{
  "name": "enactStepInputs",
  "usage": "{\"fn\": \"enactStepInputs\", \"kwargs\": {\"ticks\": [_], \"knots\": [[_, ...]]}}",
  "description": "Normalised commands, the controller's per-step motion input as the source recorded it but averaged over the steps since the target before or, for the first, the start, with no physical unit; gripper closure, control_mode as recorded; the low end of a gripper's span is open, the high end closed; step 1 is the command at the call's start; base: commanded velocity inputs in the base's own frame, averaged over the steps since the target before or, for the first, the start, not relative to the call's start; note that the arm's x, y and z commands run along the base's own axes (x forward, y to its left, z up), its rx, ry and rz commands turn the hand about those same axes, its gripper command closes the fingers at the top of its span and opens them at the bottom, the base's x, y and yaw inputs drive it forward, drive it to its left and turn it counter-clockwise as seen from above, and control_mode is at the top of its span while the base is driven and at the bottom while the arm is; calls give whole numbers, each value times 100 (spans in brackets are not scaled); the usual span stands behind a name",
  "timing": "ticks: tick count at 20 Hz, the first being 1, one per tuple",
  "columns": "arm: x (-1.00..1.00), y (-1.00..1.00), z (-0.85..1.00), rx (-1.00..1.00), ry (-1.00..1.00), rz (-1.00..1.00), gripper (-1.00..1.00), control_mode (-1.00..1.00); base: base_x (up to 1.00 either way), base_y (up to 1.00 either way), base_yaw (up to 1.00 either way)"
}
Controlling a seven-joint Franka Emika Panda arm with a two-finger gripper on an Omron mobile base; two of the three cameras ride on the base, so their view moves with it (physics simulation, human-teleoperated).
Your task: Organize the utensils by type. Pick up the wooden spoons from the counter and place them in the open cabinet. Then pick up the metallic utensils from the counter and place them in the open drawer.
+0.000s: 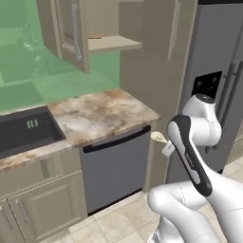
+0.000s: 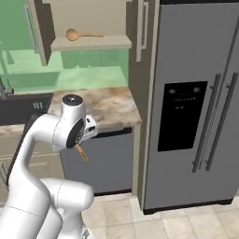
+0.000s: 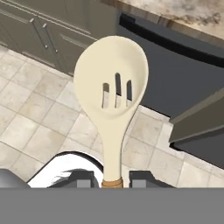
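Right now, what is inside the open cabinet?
One tan wooden spoon lies on the cabinet shelf, bowl to the left. The shelf's back corners are in view.

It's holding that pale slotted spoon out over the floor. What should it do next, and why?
Probably lift it toward the open cabinet. The jaws grip the small spoon low, in front of the dishwasher, while the large wooden spoon already lies on the cabinet shelf above the counter.

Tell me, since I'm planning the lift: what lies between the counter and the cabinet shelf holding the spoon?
Nothing solid: in the right base view, just bare green backsplash separates the counter from the shelf where the orange-tan spoon lies.
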Motion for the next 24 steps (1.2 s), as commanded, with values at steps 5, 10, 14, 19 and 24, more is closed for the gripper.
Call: {"fn": "enactStepInputs", "kwargs": {"ticks": [5, 10, 14, 19, 24], "knots": [[0, 0, 0, 0, 0, 0, 100, 100, 67, -28, 38], [0, 0, 0, 0, 0, 0, 100, 100, 71, -16, 31], [0, 0, 0, 0, 0, 0, 100, 100, 56, -28, 13], [0, 0, 0, 0, 0, 0, 100, 100, 49, -30, 9], [0, 0, 0, 0, 0, 0, 100, 100, 52, -29, 3]]}}
